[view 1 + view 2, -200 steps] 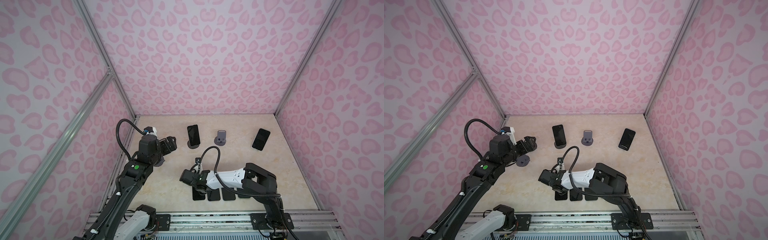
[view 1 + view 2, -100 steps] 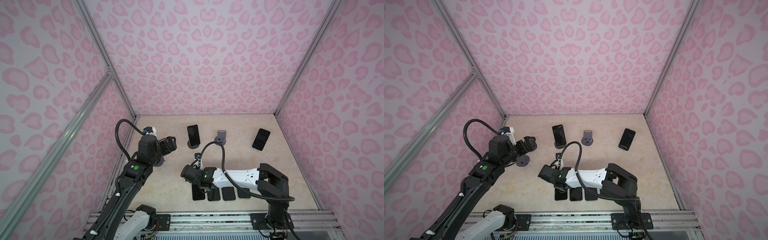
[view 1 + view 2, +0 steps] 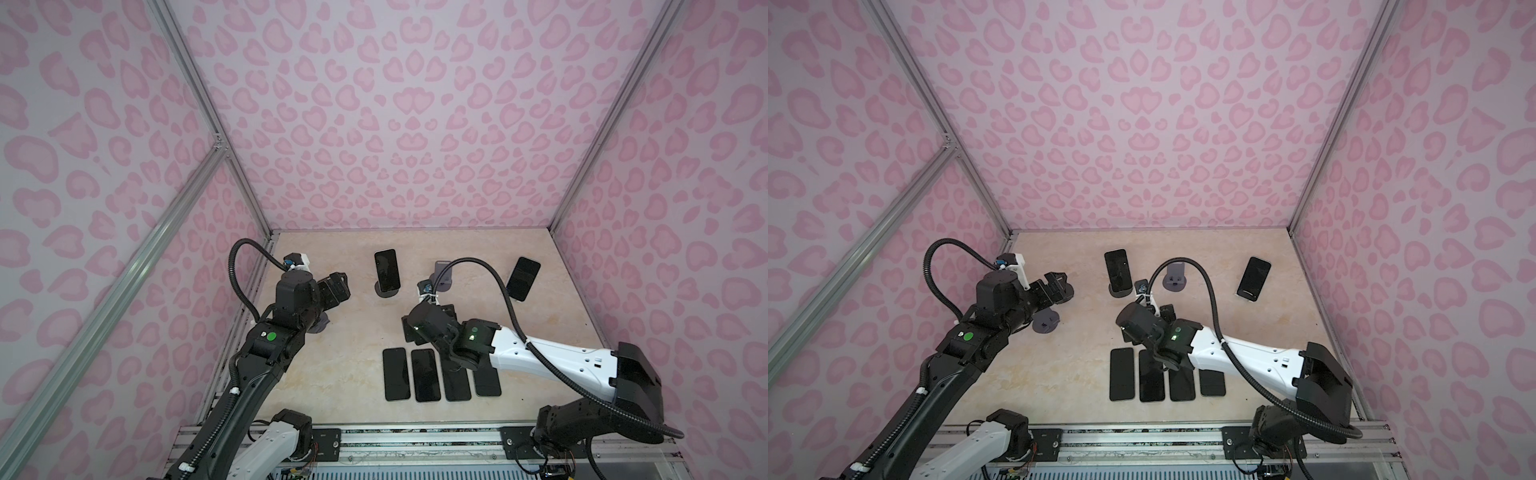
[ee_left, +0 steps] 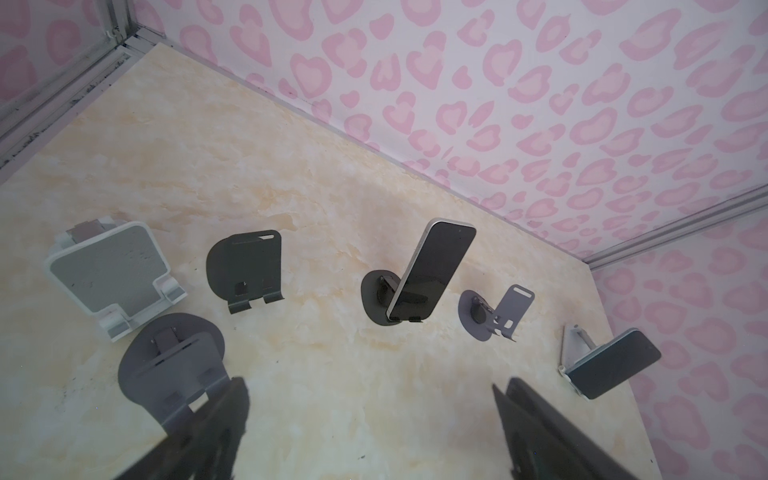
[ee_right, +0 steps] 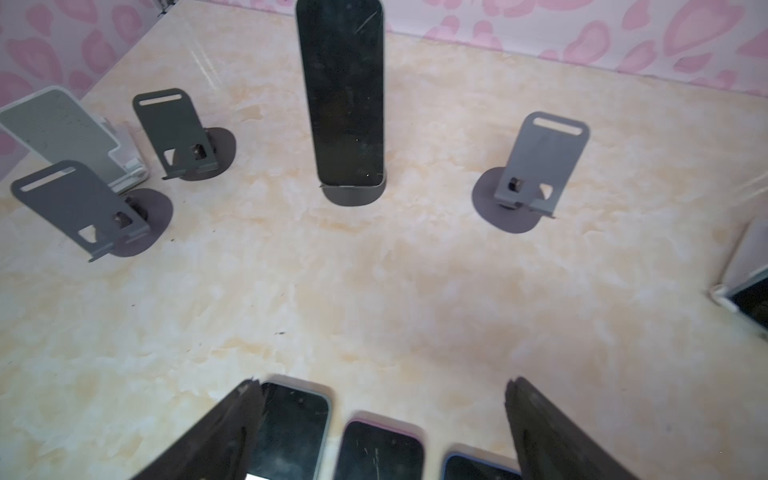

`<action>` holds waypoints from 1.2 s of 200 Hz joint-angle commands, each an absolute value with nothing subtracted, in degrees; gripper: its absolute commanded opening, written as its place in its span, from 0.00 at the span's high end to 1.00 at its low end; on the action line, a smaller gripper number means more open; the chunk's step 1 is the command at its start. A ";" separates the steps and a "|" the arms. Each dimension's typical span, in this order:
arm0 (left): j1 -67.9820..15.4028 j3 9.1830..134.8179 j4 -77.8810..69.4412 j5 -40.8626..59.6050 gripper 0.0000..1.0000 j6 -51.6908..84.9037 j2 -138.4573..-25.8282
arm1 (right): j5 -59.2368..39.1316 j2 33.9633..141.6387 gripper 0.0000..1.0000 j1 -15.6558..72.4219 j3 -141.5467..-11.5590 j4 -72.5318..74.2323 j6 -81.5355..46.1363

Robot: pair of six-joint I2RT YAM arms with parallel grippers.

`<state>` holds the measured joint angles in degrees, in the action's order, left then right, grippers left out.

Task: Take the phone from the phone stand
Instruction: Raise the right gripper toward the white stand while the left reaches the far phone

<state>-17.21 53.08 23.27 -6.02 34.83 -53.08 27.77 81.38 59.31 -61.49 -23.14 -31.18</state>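
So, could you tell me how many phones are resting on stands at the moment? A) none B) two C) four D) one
B: the left wrist view shows a first phone leaning on the dark round stand and a second phone on the white stand by the right wall.

Open tabletop (image 5: 374,291) lay between the row of 4 flat phones (image 3: 424,374) and the upright phone (image 5: 343,95) on its dark stand (image 5: 353,196). A grey stand (image 5: 536,162) stood near its side; 3 empty stands (image 4: 249,270) crowded the left corner.
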 commanded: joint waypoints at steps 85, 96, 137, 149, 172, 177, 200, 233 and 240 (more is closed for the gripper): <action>-17.31 54.66 21.44 -5.09 0.01 35.05 -57.58 | 22.84 52.91 0.14 37.71 -34.76 0.05 -17.35; -17.78 55.48 21.28 -5.07 0.01 35.11 -57.44 | 21.56 52.11 0.15 37.72 -32.81 2.71 -18.26; -21.14 59.88 22.30 -6.41 0.00 34.43 -57.58 | 22.62 50.90 0.14 37.89 -25.62 13.25 -21.82; -22.85 61.45 22.97 -7.44 0.01 33.80 -58.44 | 24.22 49.60 0.14 37.95 -23.59 14.89 -23.01; -26.29 63.90 23.75 -10.02 0.01 32.93 -60.69 | 25.45 47.00 0.14 37.89 -17.48 20.63 -25.22; -27.06 64.42 23.90 -10.92 0.01 32.59 -61.20 | 25.89 46.73 0.14 37.88 -16.54 21.52 -25.53; -30.46 67.01 24.87 -14.61 0.00 31.03 -64.34 | 27.35 46.49 0.13 37.75 -15.02 22.50 -26.29; -33.77 71.56 26.87 -18.31 0.02 28.76 -70.71 | 28.37 47.20 0.12 37.58 -14.93 22.37 -26.08; -34.24 72.74 27.34 -19.14 0.02 28.33 -72.21 | 28.51 47.16 0.11 37.54 -14.92 22.29 -26.06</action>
<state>-33.01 69.71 25.50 -14.35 30.96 -68.73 26.48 47.00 37.67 -15.22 20.10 -25.43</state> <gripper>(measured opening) 0.975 0.881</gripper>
